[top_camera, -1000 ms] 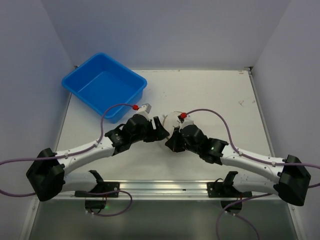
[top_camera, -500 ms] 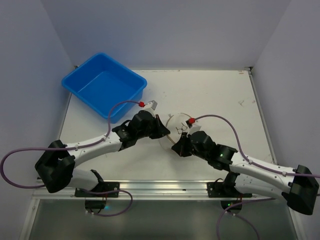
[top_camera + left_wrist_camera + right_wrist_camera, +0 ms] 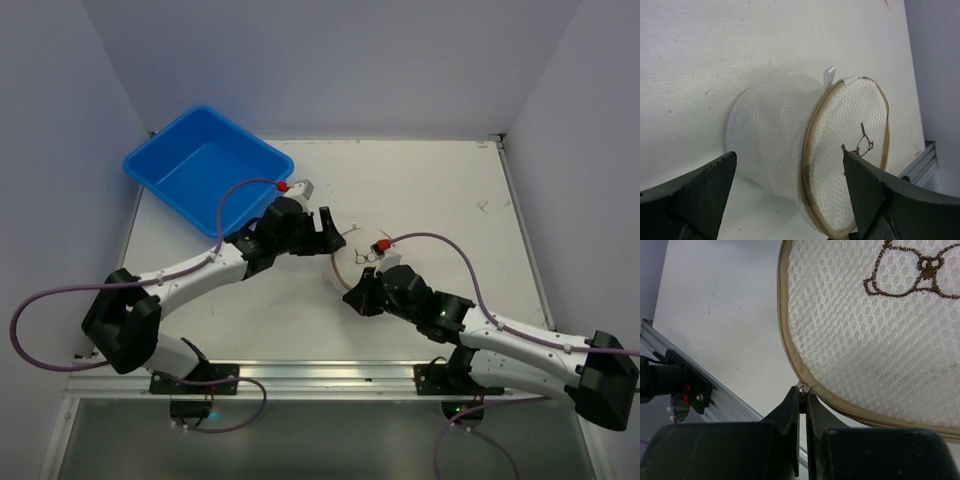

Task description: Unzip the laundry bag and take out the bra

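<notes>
Laundry bag [image 3: 356, 262]: round face newly uncovered. Right claw [image 3: 352, 297]: clenched on zipper pull [image 3: 800, 386], drawn back nearward. Left claw [image 3: 328, 232]: released, straddling bag. Zip judged still shut.

The laundry bag [image 3: 356, 262] stands upright near the middle of the table [image 3: 440, 190]. The left gripper [image 3: 322, 232] sits just left of it (fingers spread, not touching). The right gripper [image 3: 352, 298] meets its near rim. The tub [image 3: 205, 170] stands at the far left corner, well apart.
</notes>
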### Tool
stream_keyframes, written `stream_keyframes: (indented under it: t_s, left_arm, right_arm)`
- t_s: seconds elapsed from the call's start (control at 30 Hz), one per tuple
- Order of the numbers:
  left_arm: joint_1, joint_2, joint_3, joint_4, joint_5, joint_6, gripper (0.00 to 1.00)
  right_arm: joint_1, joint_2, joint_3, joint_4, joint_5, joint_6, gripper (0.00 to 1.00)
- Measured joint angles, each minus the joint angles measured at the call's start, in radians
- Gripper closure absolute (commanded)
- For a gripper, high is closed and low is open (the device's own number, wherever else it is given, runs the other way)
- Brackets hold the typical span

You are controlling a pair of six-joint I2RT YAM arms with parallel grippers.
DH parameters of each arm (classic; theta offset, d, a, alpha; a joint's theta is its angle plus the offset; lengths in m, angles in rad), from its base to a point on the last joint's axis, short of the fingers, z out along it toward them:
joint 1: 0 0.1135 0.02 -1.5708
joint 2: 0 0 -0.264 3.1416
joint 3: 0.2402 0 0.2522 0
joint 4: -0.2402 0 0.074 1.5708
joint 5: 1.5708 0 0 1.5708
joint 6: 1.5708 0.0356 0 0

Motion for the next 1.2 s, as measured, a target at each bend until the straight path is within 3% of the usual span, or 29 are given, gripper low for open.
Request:
stream_keyframes:
  t_s: [0.17, 0.37, 0.4, 0.47, 0.57, 0.6, 0.67, 0.93, 1.2]
  left_arm:
    - [0.011, -0.144, -0.105, 0.002, -0.057, -0.066, 0.07]
    - [-0.052, -0.257, -0.204, 0.005, -0.095, -0.142, 0.29]
    - [-0.07, -0.251, -0.208, 0.006, -0.098, -0.15, 0.38]
    - [-0.101, -0.227, -0.22, 0.027, -0.097, -0.171, 0.47]
    - [-0.122, -0.174, -0.239, 0.081, -0.086, -0.203, 0.71]
    - [-0.124, -0.159, -0.24, 0.097, -0.081, -0.212, 0.89]
    - [-0.126, -0.142, -0.24, 0.126, -0.075, -0.224, 1.0]
    - [-0.121, -0.135, -0.208, 0.109, -0.075, -0.2, 1.0]
    - [-0.024, -0.067, -0.14, 0.106, 0.02, -0.133, 0.99]
  right_arm:
    - [0.0, 0.079, 0.016, 0.05, -0.006, -0.001, 1.0]
    - [0.0, 0.162, 0.079, 0.107, -0.018, -0.005, 1.0]
    - [0.0, 0.172, 0.088, 0.118, -0.021, -0.007, 1.0]
    - [0.0, 0.183, 0.098, 0.134, -0.023, -0.008, 1.0]
    - [0.0, 0.188, 0.098, 0.142, -0.025, -0.008, 1.0]
    - [0.0, 0.188, 0.096, 0.138, -0.024, -0.008, 1.0]
    - [0.0, 0.189, 0.083, 0.136, -0.024, -0.008, 1.0]
    - [0.0, 0.07, -0.02, 0.142, -0.025, -0.008, 1.0]
    - [-0.003, -0.013, -0.061, 0.139, -0.013, -0.015, 1.0]
